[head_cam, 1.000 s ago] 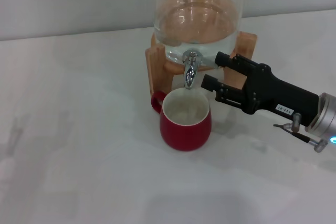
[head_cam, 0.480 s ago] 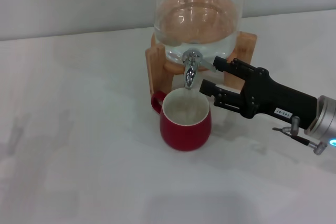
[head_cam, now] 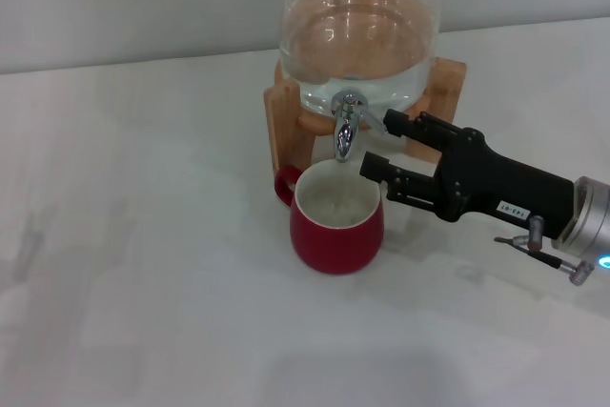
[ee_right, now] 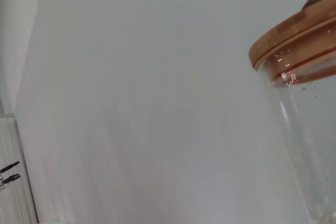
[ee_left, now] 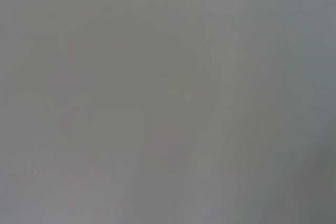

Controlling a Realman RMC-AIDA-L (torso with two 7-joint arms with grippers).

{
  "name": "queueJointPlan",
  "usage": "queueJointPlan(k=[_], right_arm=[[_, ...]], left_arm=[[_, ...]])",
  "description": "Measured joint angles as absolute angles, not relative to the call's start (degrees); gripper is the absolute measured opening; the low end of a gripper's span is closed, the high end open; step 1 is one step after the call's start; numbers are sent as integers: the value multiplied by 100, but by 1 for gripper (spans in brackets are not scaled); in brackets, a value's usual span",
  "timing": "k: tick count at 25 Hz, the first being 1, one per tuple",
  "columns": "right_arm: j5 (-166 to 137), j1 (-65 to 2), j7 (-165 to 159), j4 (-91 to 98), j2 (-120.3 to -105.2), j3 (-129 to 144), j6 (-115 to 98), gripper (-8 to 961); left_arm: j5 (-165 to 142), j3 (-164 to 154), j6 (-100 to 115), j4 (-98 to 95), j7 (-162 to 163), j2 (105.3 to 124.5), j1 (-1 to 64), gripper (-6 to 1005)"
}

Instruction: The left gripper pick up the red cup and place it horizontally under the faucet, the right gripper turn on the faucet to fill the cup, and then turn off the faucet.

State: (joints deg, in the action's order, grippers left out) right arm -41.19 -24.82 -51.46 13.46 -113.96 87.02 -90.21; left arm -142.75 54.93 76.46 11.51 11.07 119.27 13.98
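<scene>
From the head view, the red cup point(head_cam: 336, 224) stands upright on the white desk point(head_cam: 143, 283), mouth up, its long axis vertical, directly beneath the downturned spout of the faucet point(head_cam: 345, 127). The cup's small loop handle points toward the robot's left and slightly back, near the wooden stand point(head_cam: 286, 126). The cream inside of the cup shows a pale, rippled surface, seemingly water. The faucet sticks out from the foot of the glass dispenser point(head_cam: 359, 40), which holds clear water in its lower part. The right claw point(head_cam: 379, 145) reaches in from the robot's right, its long black body lying nearly level and pointing at the faucet. Its two flat jaws are spread apart, one tip just beside the faucet's lever, the other just above the cup's rim on the right side; whether either touches cannot be told.

The left wrist view gives only a flat grey blur, but the left claw is open.

The right wrist view alone shows the dispenser's top: a wooden lid point(ee_right: 294, 35) on the clear glass wall, against a plain pale wall
</scene>
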Motion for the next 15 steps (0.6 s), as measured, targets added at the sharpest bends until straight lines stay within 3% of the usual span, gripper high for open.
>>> queueJointPlan(k=[15], right_arm=[[-4165, -2478, -5194, 1411, -11409, 8714, -9035, 780]], left_arm=[[-14283, 5493, 7646, 1151, 1081, 11927, 1407, 878]])
